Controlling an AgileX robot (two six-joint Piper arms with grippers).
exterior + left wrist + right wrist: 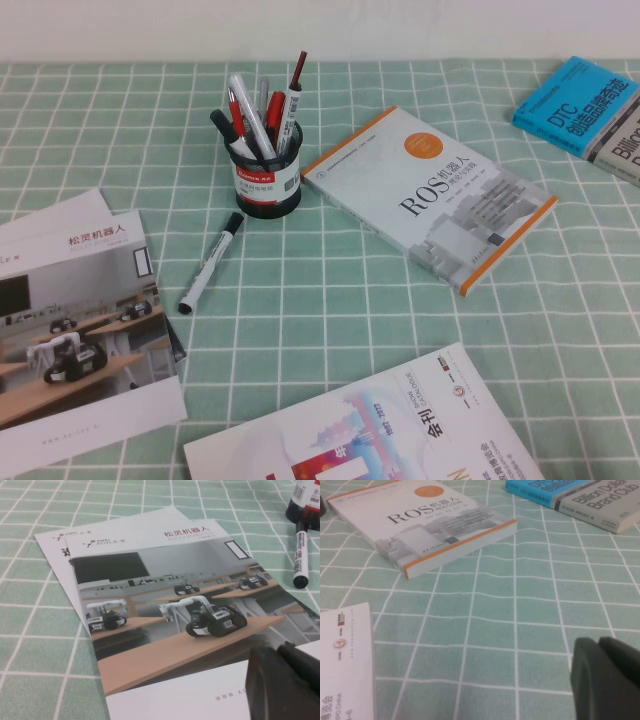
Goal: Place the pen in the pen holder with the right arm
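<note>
The pen (211, 263), white-barrelled with a black cap and black tail, lies on the green checked cloth just front-left of the pen holder (265, 180). The holder is a black mesh cup with a white-and-red label, standing upright and holding several red and white pens. The pen also shows in the left wrist view (300, 555), below the holder's base (306, 511). My left gripper (280, 652) hovers shut and empty over the brochure. My right gripper (601, 647) hovers shut and empty over bare cloth, well to the right of the pen. Neither arm shows in the high view.
A white ROS book (430, 195) lies right of the holder. A blue book (575, 100) and a grey one (625, 150) lie at the far right. Brochures (70, 320) lie at the left and a magazine (370, 430) at the front.
</note>
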